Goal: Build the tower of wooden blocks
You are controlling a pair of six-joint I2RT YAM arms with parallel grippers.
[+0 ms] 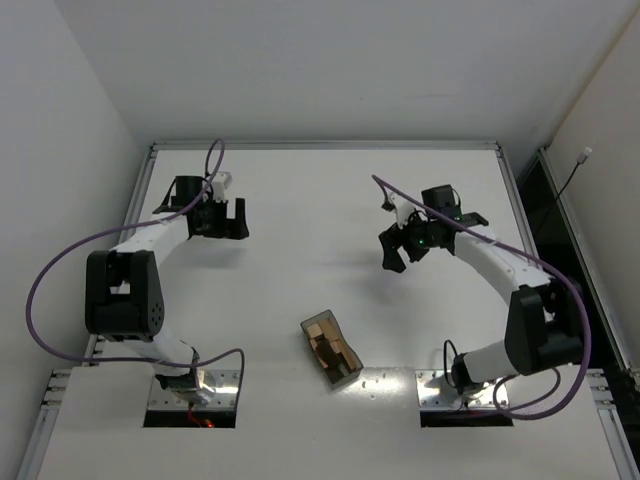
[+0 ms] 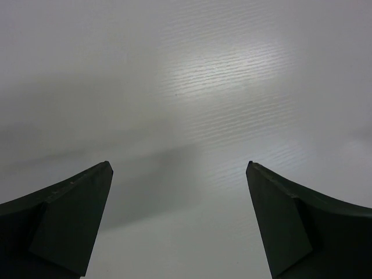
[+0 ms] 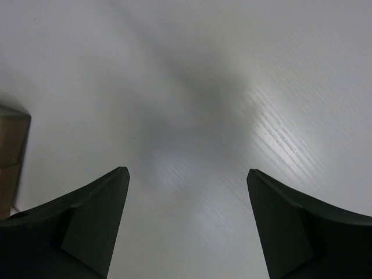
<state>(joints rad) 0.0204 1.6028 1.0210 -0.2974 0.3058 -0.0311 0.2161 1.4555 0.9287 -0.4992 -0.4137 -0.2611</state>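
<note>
Several wood blocks [image 1: 328, 345], light tan with darker ones among them, lie inside a smoky translucent bin [image 1: 345, 377] near the front middle of the table. No tower stands anywhere in view. My left gripper [image 1: 240, 219] is open and empty over bare table at the back left; its wrist view [image 2: 179, 168] shows only the white surface between the fingers. My right gripper [image 1: 392, 252] is open and empty, up and to the right of the bin. In the right wrist view [image 3: 186, 171] a tan edge of the blocks [image 3: 10, 145] shows at the far left.
The white table [image 1: 320, 190] has a metal frame along its back and sides. Purple cables loop from both arms. The arm bases stand on plates at the near edge, either side of the bin.
</note>
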